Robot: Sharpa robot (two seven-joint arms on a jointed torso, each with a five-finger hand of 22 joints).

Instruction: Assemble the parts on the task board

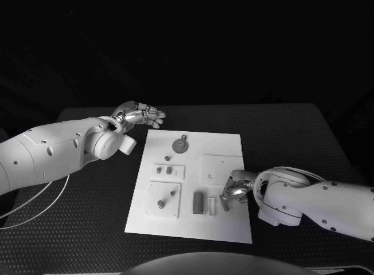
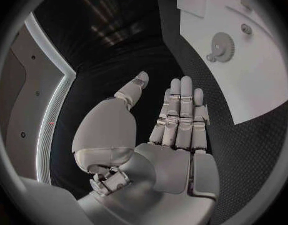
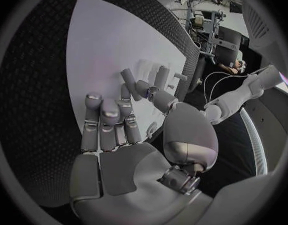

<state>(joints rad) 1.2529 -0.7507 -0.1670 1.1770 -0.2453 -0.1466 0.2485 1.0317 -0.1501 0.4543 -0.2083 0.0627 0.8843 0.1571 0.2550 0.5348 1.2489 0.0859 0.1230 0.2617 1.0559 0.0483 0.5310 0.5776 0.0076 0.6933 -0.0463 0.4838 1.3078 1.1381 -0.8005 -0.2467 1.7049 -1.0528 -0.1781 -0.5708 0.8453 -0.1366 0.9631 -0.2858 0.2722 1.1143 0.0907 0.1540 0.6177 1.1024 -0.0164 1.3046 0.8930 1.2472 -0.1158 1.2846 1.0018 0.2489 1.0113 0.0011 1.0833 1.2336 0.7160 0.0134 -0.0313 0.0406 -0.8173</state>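
The white task board (image 1: 195, 229) lies in the middle of the black table. A grey gear (image 1: 180, 145) sits at its far end, also seen in the left wrist view as the gear (image 2: 223, 47). Small grey pieces (image 1: 164, 169) and a peg on a square plate (image 1: 162, 202) stand on its left side. A dark bar (image 1: 198, 201) and a pale bar (image 1: 211, 205) lie near its front. My right hand (image 1: 235, 192) hovers just right of these bars, holding a grey bar. The grey bar (image 3: 128, 77) shows at its fingertips (image 3: 94, 101). My left hand (image 1: 139, 114) is flat and empty past the board's far left corner.
A square plate with holes lies on the board's right half, just beyond my right hand. Black textured table (image 1: 303, 143) surrounds the board on all sides. A white cable (image 1: 38, 200) hangs from my left arm over the table's left part.
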